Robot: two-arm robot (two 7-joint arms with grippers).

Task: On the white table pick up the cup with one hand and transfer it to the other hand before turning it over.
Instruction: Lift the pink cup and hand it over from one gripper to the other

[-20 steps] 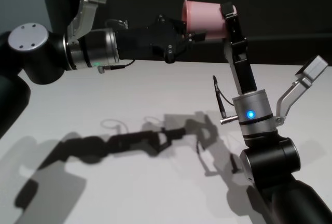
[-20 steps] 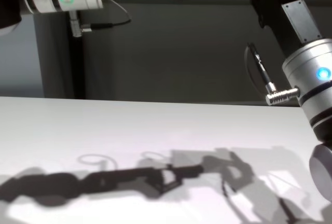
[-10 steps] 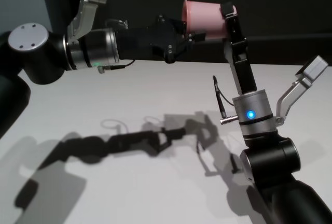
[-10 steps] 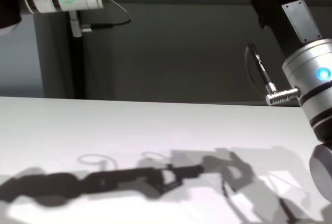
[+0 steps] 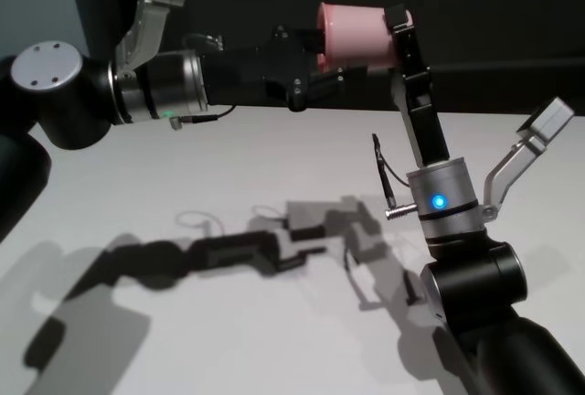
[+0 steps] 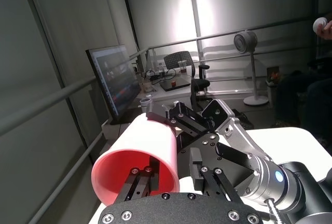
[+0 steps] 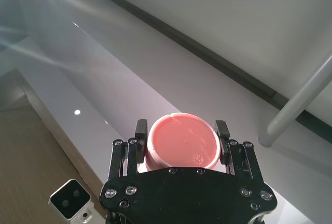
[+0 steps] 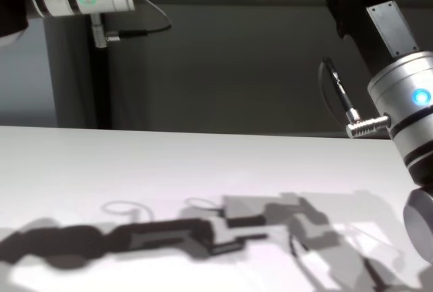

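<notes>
The pink cup [image 5: 356,34] lies on its side in the air, high above the white table [image 5: 228,157]. Its rim faces my left arm and its base faces my right arm. My right gripper [image 5: 388,43] is shut on the cup near the base, with one finger on each side of the cup [image 7: 182,142]. My left gripper [image 5: 324,52] is at the rim and stands open. One of its fingers [image 6: 141,181] reaches inside the cup [image 6: 145,146]; the other is outside the wall, and a gap shows.
Both arms cast dark shadows across the middle of the table [image 8: 135,163]. My right forearm [image 5: 443,203] rises steeply from the near right. A dark wall [image 8: 223,69] stands behind the table's far edge.
My left gripper's jaws have spread apart at the cup's rim, and its shadow on the table now shows two separate prongs. The cup and my right gripper have stayed in place.
</notes>
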